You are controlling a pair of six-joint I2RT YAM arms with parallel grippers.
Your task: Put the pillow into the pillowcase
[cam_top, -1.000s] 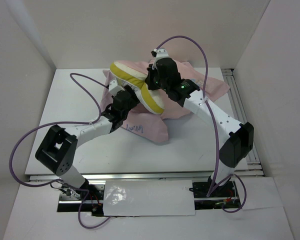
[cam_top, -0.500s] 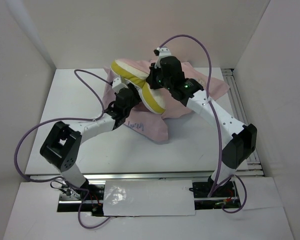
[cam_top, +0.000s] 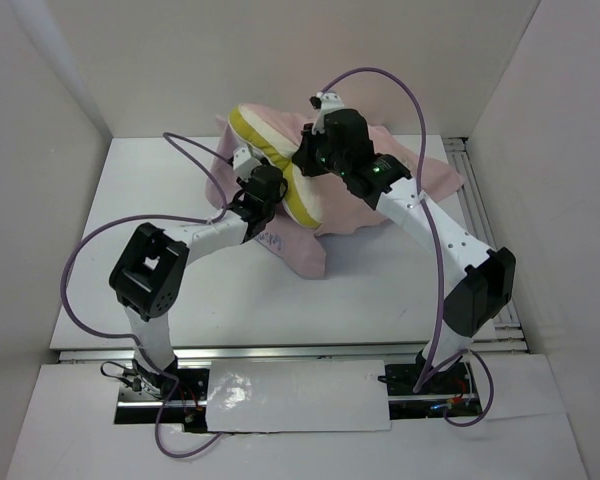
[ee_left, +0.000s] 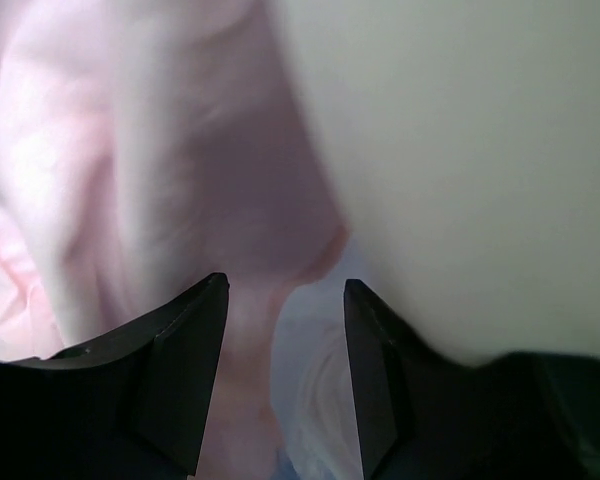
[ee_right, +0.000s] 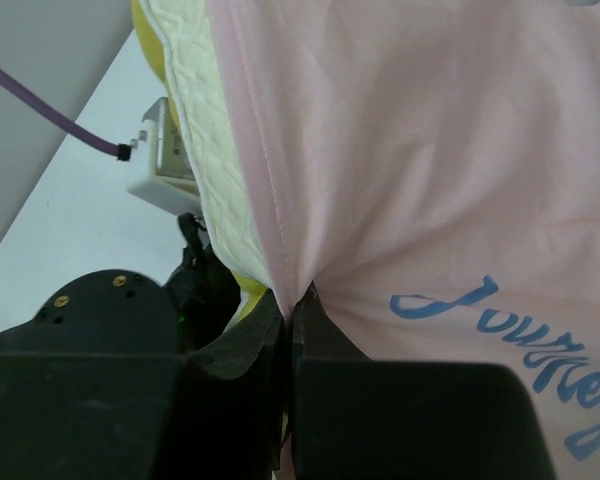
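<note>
The pillow point(cam_top: 265, 135) is seen lifted off the tabletop point(cam_top: 380, 290) at about 12 o'clock in the overhead view. It is tilted, with its yellow edge band turned toward 8 o'clock, and it is partly wrapped by the pink pillowcase point(cam_top: 420, 175). The pillowcase is bunched behind and beneath the pillow. One part is spread flat toward 2 o'clock and a loose flap is draped toward 6 o'clock. The left hand point(cam_top: 263, 185) is placed just under the pillow's 7 o'clock side. In its own camera its fingers point(ee_left: 195, 350) are spread apart, with blurred pink cloth in and beyond the gap and a pale cream surface at 2 o'clock. No grip on the cloth can be made out there. The right hand point(cam_top: 308, 160) is set against the pillow's 3 o'clock side. In its own camera the fingers are pressed together on a stitched hem of the pillowcase point(ee_right: 400, 150). The quilted pillow point(ee_right: 205, 170) lies just beside that hem toward 10 o'clock. Blue lettering point(ee_right: 500, 350) is printed on the pink cloth at 4 o'clock, and a purple cable point(ee_right: 40, 105) crosses the tabletop at 9 o'clock.
</note>
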